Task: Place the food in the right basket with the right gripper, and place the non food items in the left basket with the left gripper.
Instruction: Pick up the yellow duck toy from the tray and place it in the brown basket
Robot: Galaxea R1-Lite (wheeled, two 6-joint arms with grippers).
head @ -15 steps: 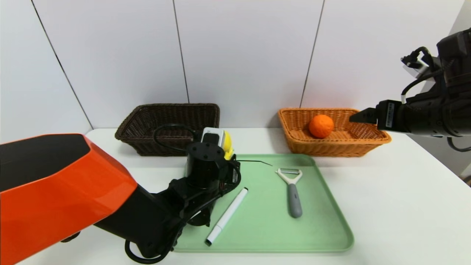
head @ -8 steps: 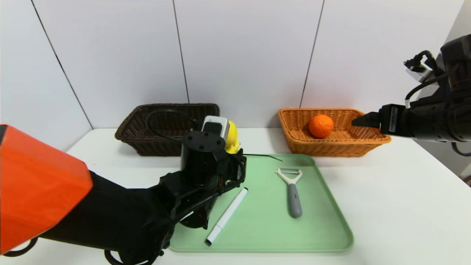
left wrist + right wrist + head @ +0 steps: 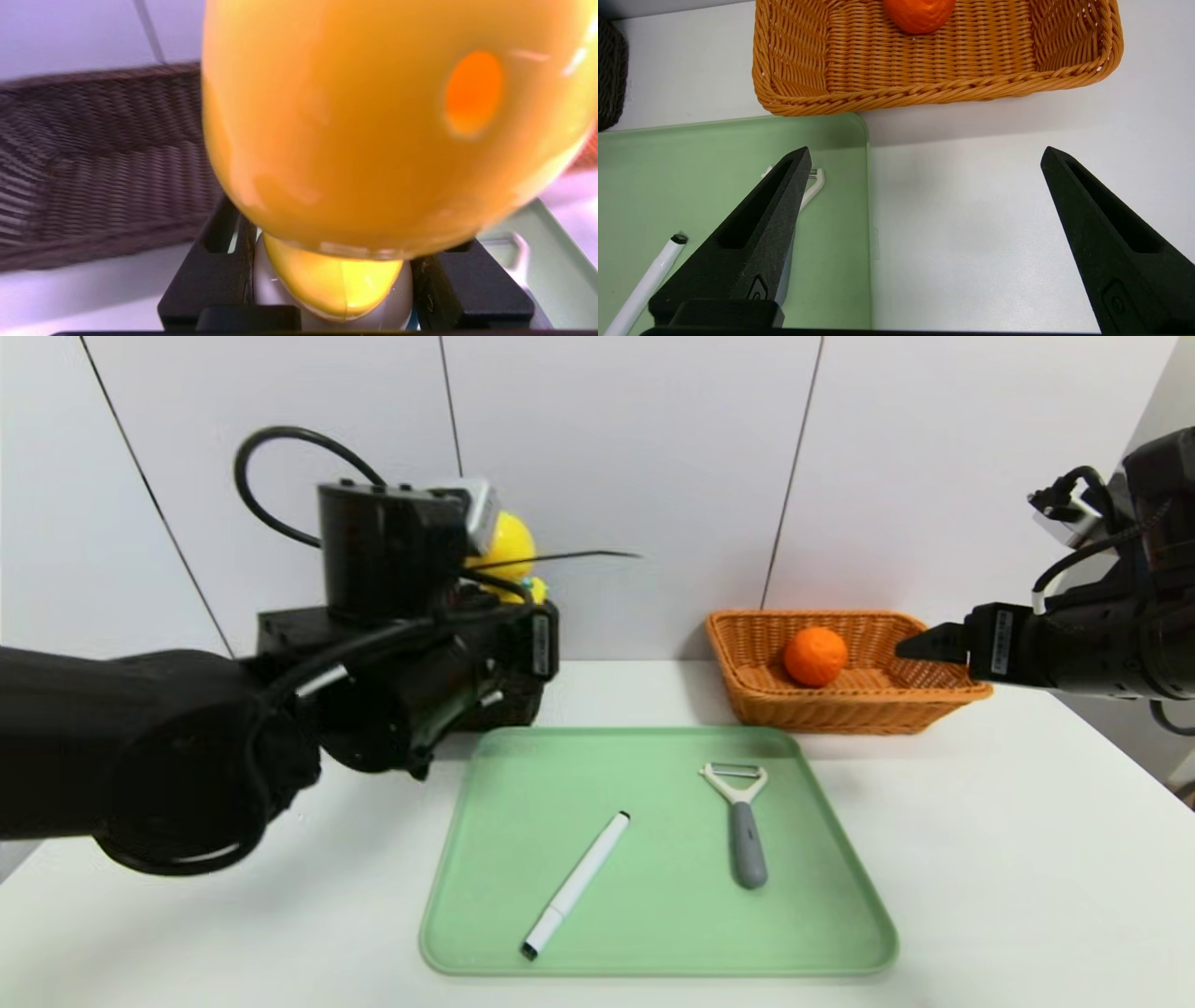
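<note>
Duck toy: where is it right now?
In the head view the duck toy is up in the air on the left, held by the left gripper, above the dark brown basket.

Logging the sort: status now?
Left gripper shut on yellow duck toy, raised near dark brown wicker basket. Right gripper open, idle. Nothing blocking.

- The left gripper (image 3: 523,581) is raised high above the table, pointing roughly level, its fingers (image 3: 210,275) clamped on something yellow.
- The right gripper (image 3: 924,161) hovers at the far right, tilted downward, jaws spread wide and empty.
</note>
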